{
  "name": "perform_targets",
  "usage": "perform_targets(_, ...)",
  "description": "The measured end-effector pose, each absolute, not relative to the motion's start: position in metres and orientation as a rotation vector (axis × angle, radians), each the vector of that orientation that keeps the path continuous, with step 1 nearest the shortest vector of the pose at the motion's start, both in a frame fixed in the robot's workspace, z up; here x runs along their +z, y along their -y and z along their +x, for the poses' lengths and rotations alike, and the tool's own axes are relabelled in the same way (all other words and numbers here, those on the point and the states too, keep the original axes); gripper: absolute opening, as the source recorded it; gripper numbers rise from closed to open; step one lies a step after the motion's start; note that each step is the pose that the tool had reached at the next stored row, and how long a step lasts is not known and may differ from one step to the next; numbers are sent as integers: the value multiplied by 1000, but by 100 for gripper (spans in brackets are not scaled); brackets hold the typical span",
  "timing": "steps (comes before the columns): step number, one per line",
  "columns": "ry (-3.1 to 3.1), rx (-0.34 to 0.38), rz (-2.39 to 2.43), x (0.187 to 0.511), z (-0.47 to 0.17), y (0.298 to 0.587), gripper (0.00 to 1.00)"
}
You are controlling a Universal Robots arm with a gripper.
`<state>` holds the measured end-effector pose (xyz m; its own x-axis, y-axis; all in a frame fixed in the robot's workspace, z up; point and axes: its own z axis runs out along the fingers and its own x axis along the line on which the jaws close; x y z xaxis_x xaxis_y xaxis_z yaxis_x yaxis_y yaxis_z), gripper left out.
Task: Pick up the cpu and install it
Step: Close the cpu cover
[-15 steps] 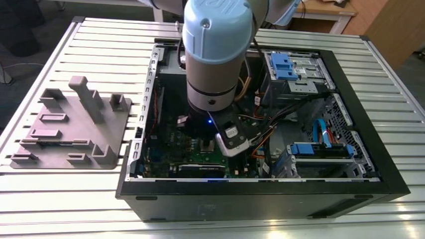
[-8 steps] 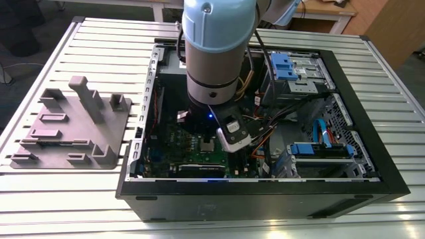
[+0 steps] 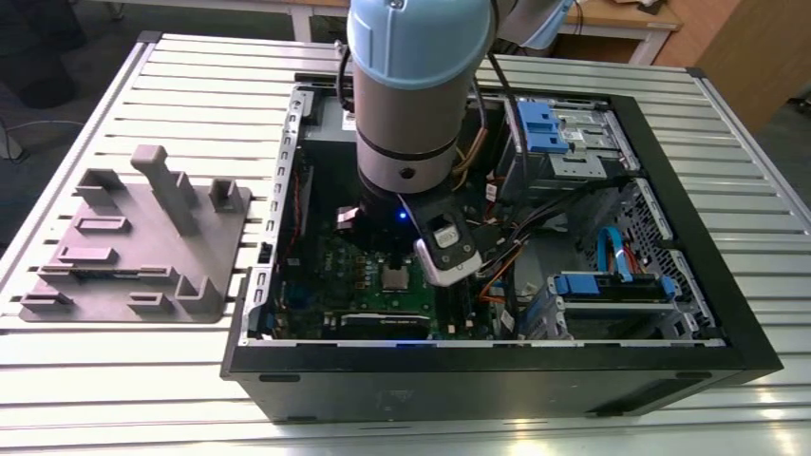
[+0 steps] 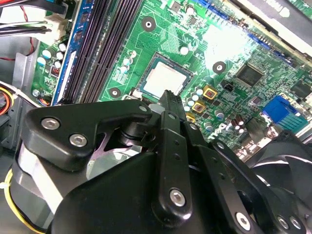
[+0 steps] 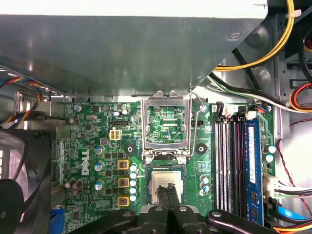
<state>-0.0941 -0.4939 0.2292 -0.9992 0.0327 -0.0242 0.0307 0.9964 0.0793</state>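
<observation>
1. The slatted metal counter (image 3: 190,95) carries an open computer case (image 3: 507,385) and, to the exterior view's left of it, a grey moulded tray (image 3: 216,247) with upright posts.
2. The case lies on its side with its inside facing up, showing cables, blue drive brackets and a green motherboard (image 3: 342,271).
3. The arm (image 3: 412,95) reaches straight down into the case over the motherboard.
4. In the first wrist view the motherboard (image 5: 87,141) fills the middle, with the long memory slots (image 5: 229,161) beside the socket area and a black fan (image 5: 19,170) at one edge.
5. The shiny hinged socket frame (image 5: 145,124) is swung open, tilted up from the board just beside the socket.
6. The gripper (image 5: 168,187) hangs directly above the socket, and its fingers (image 5: 164,195) are pressed together with no gap and nothing between them.
7. In the second wrist view the gripper (image 4: 168,95) has its joined tips at the near edge of the chip; I cannot tell whether they touch it.
8. The cpu (image 5: 161,178) sits flat in the socket, silver top upward, and shows in the exterior view (image 3: 397,277) and the second wrist view (image 4: 163,78) too.
</observation>
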Motion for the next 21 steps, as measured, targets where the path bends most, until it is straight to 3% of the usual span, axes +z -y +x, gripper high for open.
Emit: perform_targets(21, -3113, 125, 49, 232, -85, 491, 11)
